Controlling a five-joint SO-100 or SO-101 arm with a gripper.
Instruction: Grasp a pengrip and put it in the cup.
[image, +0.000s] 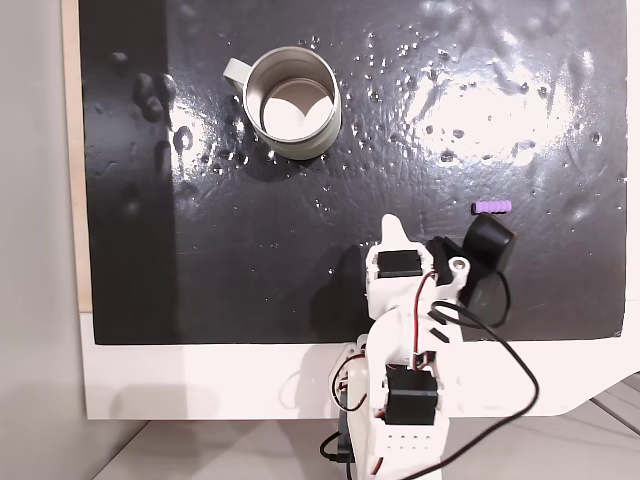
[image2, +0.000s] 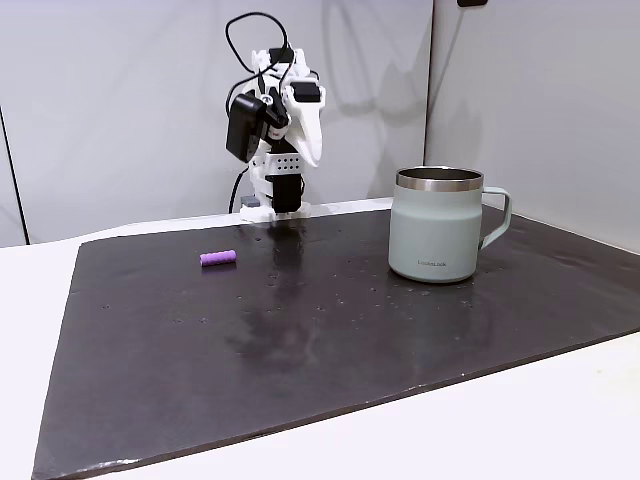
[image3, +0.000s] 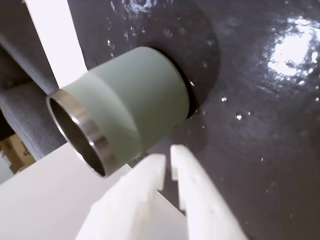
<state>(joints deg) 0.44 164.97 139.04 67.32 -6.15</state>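
The cup (image: 293, 105) stands upright at the far left of the black mat in a fixed view, with a steel inside and a pale grey-green outside (image2: 435, 225). Its handle (image2: 497, 215) points right in the side-on fixed view. The light-purple pengrip (image: 491, 206) lies on its side on the mat, far from the cup (image3: 125, 110), and it also shows left of the arm's base (image2: 219, 258). My gripper (image3: 167, 154) is shut with nothing between its white fingers. It is held in the air over the near part of the mat, apart from both things.
A glossy black mat (image: 300, 280) with small bumps and glare covers most of the white table (image: 200, 385). The arm's base and loose black cables (image: 500, 350) sit at the mat's near edge. A grey wall (image2: 120, 100) stands behind the arm.
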